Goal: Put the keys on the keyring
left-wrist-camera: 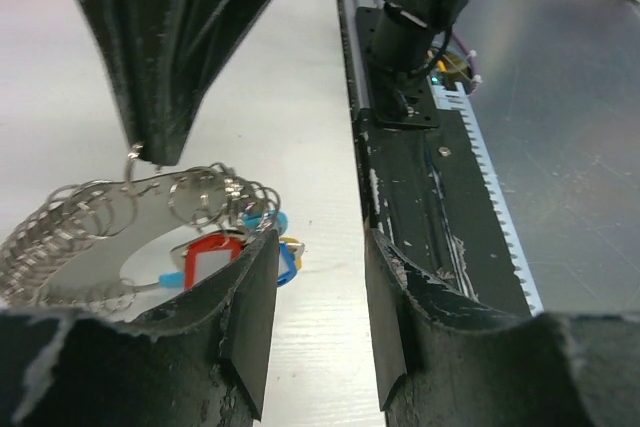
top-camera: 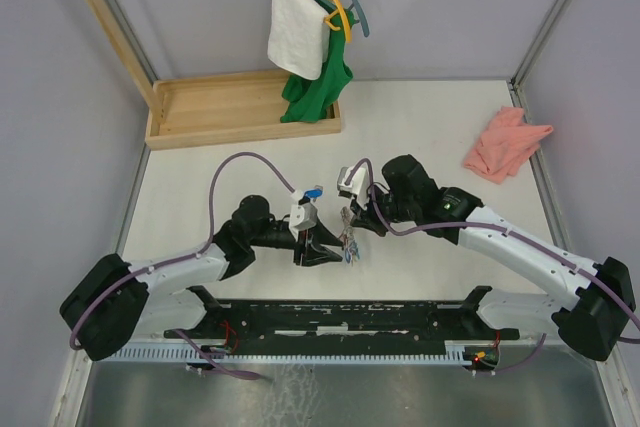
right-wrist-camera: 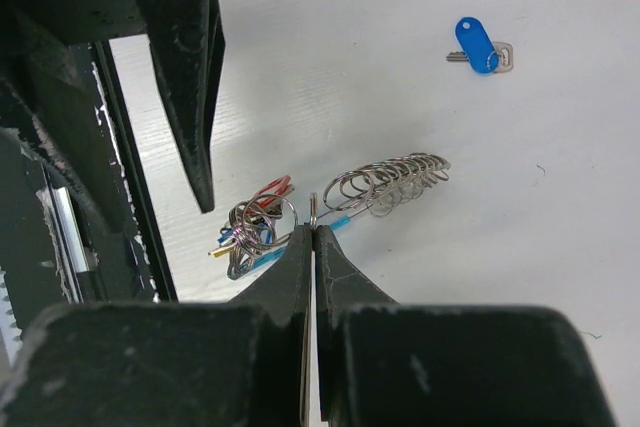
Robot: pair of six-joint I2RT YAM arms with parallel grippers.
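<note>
Left gripper [left-wrist-camera: 318,277] gapes, holding nothing; I see the red key [left-wrist-camera: 210,259] beside it among the keyring [left-wrist-camera: 60,237] loops. Right gripper [right-wrist-camera: 313,237] is pinched tight on one loop; its wrist camera, unlike the left's, shows the blue key [right-wrist-camera: 478,45] lying apart.

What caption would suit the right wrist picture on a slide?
Right gripper pinches a chain of key rings above the white table, a blue-headed key lying apart.
</note>
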